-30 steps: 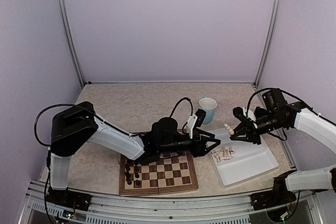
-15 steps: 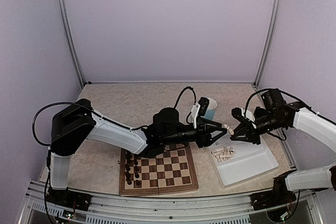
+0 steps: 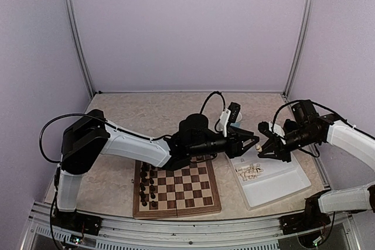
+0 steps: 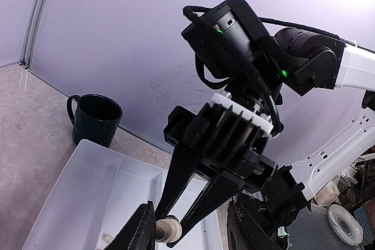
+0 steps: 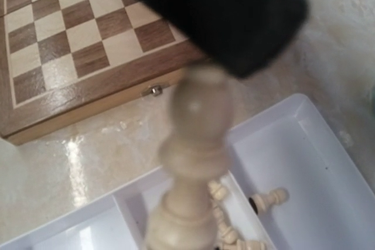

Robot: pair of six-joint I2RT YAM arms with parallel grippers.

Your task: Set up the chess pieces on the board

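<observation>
from the overhead camera i see my right gripper [image 3: 265, 145] raised above the far left part of the white tray [image 3: 281, 185], near the right edge of the table [image 3: 117, 115], with a cream piece [image 4: 169, 229] at its tips. my left gripper [image 3: 251, 140] reaches across from the left and meets it there, but from above the two tools overlap and i can't read the gap

the left wrist camera shows what the overhead one hides: the right fingers are clamped on the piece, and my own left fingers [image 4: 142, 232] stand spread to either side of it. one is just beside the piece's end, and whether it touches i cannot tell. that view also shows the mug [image 4: 96, 119] past the tray's far corner, mostly hidden overhead

the right wrist camera gives a blurred close view of the held piece with a dark blur over its top. it also shows loose chess pieces [image 5: 269, 197] lying in the tray below, and the board [image 5: 88, 39] with its latch [image 5: 154, 90] on the edge facing the tray

overhead, the board sits at the table's near edge, dark pieces [image 3: 146, 189] along its left edge
</observation>
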